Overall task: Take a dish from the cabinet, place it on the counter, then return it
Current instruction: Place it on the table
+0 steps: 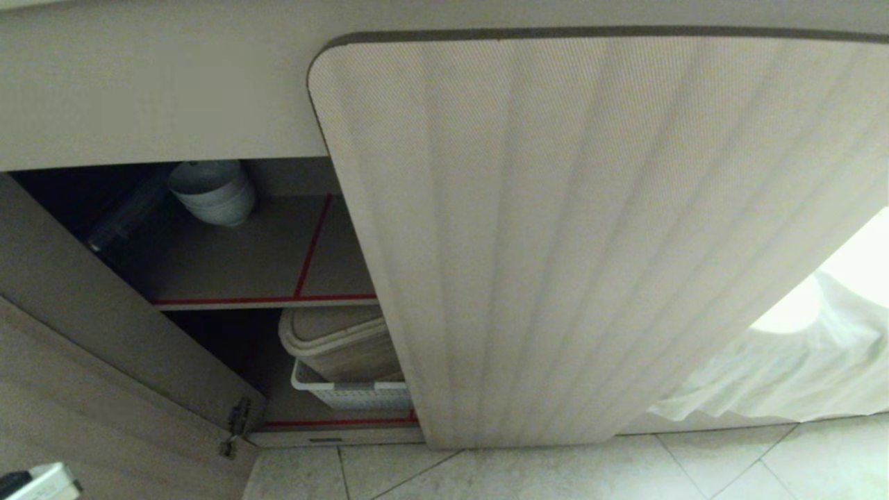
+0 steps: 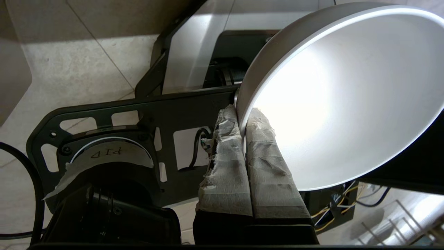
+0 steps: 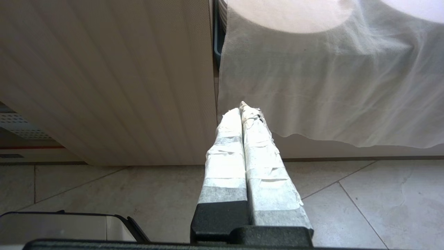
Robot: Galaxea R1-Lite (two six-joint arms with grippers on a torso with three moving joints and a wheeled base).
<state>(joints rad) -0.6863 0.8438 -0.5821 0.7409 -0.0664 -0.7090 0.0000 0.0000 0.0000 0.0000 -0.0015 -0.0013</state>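
In the left wrist view the dish (image 2: 347, 97), a plain white bowl, is tilted on its side with its hollow facing the camera. My left gripper (image 2: 241, 113) is shut on its rim, one taped finger inside the wall and one outside. It hangs over my own black base and the tiled floor, outside the head view. The cabinet (image 1: 590, 229) stands in front, its left side open onto a brown upper shelf (image 1: 236, 264) edged in red tape. My right gripper (image 3: 241, 109) is parked low before the fluted door, shut and empty. The counter is out of view.
A nested pile of white bowls (image 1: 212, 191) sits at the back of the upper shelf. Below it are a beige lidded box (image 1: 340, 340) and a white basket (image 1: 354, 396). The opened door (image 1: 104, 361) swings out at the left. A white cloth (image 1: 785, 361) hangs at the right.
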